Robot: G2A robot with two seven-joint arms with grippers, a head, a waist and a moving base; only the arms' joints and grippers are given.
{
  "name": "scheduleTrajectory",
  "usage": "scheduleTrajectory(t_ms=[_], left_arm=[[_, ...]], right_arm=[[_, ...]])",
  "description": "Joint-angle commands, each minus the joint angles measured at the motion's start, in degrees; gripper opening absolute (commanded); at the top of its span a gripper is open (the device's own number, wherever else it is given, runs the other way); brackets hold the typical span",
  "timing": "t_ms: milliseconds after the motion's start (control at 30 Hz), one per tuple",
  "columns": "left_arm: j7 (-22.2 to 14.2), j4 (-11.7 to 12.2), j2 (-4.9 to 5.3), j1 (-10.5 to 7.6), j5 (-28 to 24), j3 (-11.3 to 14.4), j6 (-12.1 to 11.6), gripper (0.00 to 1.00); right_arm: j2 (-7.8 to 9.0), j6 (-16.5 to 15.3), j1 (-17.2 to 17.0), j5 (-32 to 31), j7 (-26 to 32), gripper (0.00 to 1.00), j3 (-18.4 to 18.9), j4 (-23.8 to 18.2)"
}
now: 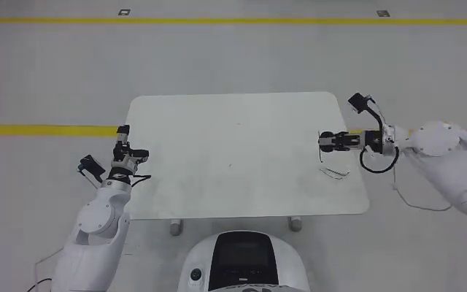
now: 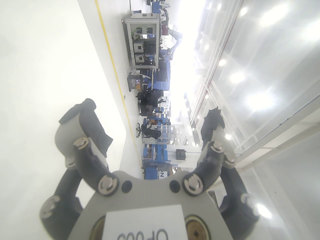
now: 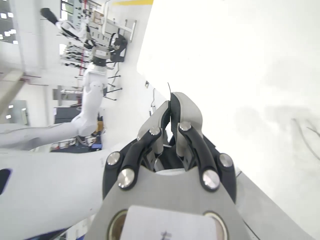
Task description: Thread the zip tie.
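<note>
My right gripper (image 3: 171, 106) is shut on a thin black zip tie (image 3: 169, 88), whose tip pokes out beyond the fingertips. In the top view this gripper (image 1: 322, 141) hovers over the right side of the white table (image 1: 233, 153). A few more thin zip ties (image 1: 336, 172) lie on the table just in front of it, and they appear faintly in the right wrist view (image 3: 303, 131). My left gripper (image 2: 152, 118) is open and holds nothing. It stands at the table's left edge (image 1: 124, 140), pointing away from the table top.
The table's rounded edge runs close to both arms. A yellow floor line (image 1: 58, 130) passes behind the table on the left. Racks and machines stand far off in the room (image 2: 143, 43).
</note>
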Motion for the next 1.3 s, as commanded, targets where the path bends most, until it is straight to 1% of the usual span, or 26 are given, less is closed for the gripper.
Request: scheduleTrajectory(t_ms=[0,33,100,133,167,533,567,600,700,800,833,900,967,1000,1167,1200,1267], left_arm=[[0.0,0.0,0.0,0.0,0.0,0.0,0.0,1.0],[0.0,0.0,0.0,0.0,0.0,0.0,0.0,1.0],[0.0,0.0,0.0,0.0,0.0,0.0,0.0,1.0],[0.0,0.0,0.0,0.0,0.0,0.0,0.0,1.0],[0.0,0.0,0.0,0.0,0.0,0.0,0.0,1.0],[0.0,0.0,0.0,0.0,0.0,0.0,0.0,1.0],[0.0,0.0,0.0,0.0,0.0,0.0,0.0,1.0],[0.0,0.0,0.0,0.0,0.0,0.0,0.0,1.0],[0.0,0.0,0.0,0.0,0.0,0.0,0.0,1.0],[0.0,0.0,0.0,0.0,0.0,0.0,0.0,1.0],[0.0,0.0,0.0,0.0,0.0,0.0,0.0,1.0],[0.0,0.0,0.0,0.0,0.0,0.0,0.0,1.0],[0.0,0.0,0.0,0.0,0.0,0.0,0.0,1.0],[0.0,0.0,0.0,0.0,0.0,0.0,0.0,1.0],[0.0,0.0,0.0,0.0,0.0,0.0,0.0,1.0],[-0.3,0.0,-0.02,-0.25,0.5,0.3,0.0,1.0],[-2.1,-0.3,-0.06,-0.93,1.4,1.6,0.4,1.0]], right_arm=[[-2.28,0.0,-1.9,2.8,8.3,0.0,5.8,2.6],[-3.72,0.0,-2.9,3.4,11.6,0.0,8.7,4.1],[-6.0,0.0,-4.3,4.0,16.9,0.0,12.8,5.6],[-7.47,0.0,-5.2,3.1,17.9,0.0,14.9,6.0],[-8.47,0.0,-6.0,1.9,17.9,0.0,16.1,6.0],[-8.47,0.0,-6.0,1.9,17.9,0.0,16.1,6.0],[-8.57,0.1,-6.3,2.5,17.4,0.0,15.9,5.5],[-8.84,0.3,-7.1,5.1,17.9,0.0,15.5,5.2],[-9.41,0.0,-7.1,9.9,17.9,0.0,13.4,5.3],[-9.84,0.0,-5.4,13.8,17.9,0.0,9.8,6.0],[-9.95,0.0,-4.3,14.3,17.9,0.0,8.2,6.9],[-10.24,0.0,-3.0,16.2,17.9,0.0,5.5,7.5],[-10.56,0.0,-1.3,17.9,17.9,0.0,2.9,9.3],[-10.64,0.0,-0.8,18.3,17.9,0.0,2.3,9.9],[-10.64,0.0,-0.8,18.3,17.9,0.0,2.3,9.9],[-10.64,0.0,-0.8,18.3,17.9,0.0,2.3,9.9],[-10.64,0.0,-0.8,18.3,17.9,0.0,2.3,9.9]])
